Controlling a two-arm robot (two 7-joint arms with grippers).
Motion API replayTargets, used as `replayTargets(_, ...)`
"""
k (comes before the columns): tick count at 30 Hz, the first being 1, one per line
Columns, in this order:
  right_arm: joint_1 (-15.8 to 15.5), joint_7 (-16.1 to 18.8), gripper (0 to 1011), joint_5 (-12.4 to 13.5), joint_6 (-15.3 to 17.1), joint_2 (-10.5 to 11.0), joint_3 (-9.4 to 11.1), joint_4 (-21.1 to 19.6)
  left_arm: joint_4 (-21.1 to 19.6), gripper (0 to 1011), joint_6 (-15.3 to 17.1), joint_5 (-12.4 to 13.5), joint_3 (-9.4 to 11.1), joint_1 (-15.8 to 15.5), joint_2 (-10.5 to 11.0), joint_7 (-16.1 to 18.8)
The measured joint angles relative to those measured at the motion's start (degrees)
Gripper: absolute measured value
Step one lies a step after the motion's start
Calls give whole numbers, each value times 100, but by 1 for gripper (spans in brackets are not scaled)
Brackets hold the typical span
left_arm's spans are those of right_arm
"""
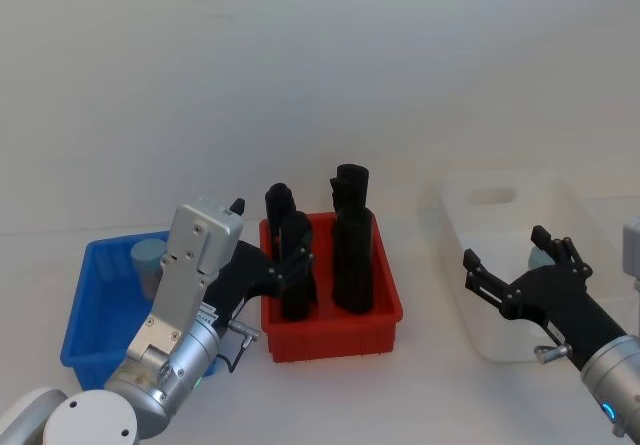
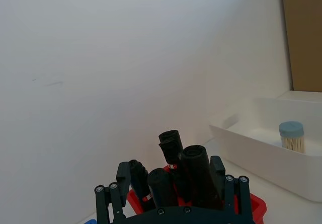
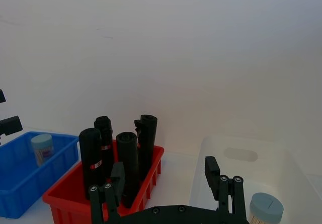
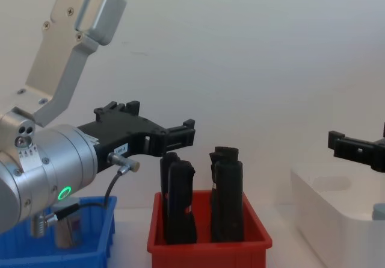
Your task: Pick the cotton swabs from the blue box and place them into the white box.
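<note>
Head view: a low bright-blue plastic box (image 1: 95,310) sits at the left of the tabletop (image 1: 430,385). One clear cotton-swab jar with a grey-blue lid (image 1: 150,263) stands in its far corner. The left gripper (image 1: 265,255) hovers just to the right of that jar, over the near-left edge of the red plastic bin (image 1: 335,340) of tall black cylinders (image 1: 352,255). Its silver arm rises from the lower left.

The right gripper (image 1: 508,250) hangs over the plain white plastic box (image 1: 490,345), fingers spread wide and empty. A second jar (image 1: 540,257) stands inside, just behind them.

Left wrist view: the left gripper (image 2: 171,171) is wide open with nothing in it, the cylinders beyond it. The second jar (image 2: 292,136) stands in the white box (image 2: 261,158).

Right wrist view: the right gripper (image 3: 163,176) gapes above the white box (image 3: 241,156), with the second jar (image 3: 266,209) close beside it. The other jar (image 3: 42,148) is well apart in the blue box (image 3: 20,189).

Chest view: the left gripper (image 4: 162,129) points level, above the red bin (image 4: 207,247).
</note>
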Motion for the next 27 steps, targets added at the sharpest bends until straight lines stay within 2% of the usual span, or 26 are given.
replayTargets(27,0,0,1002,0,1,0,0,0,4,1004,1,-2,0,0,0,-1)
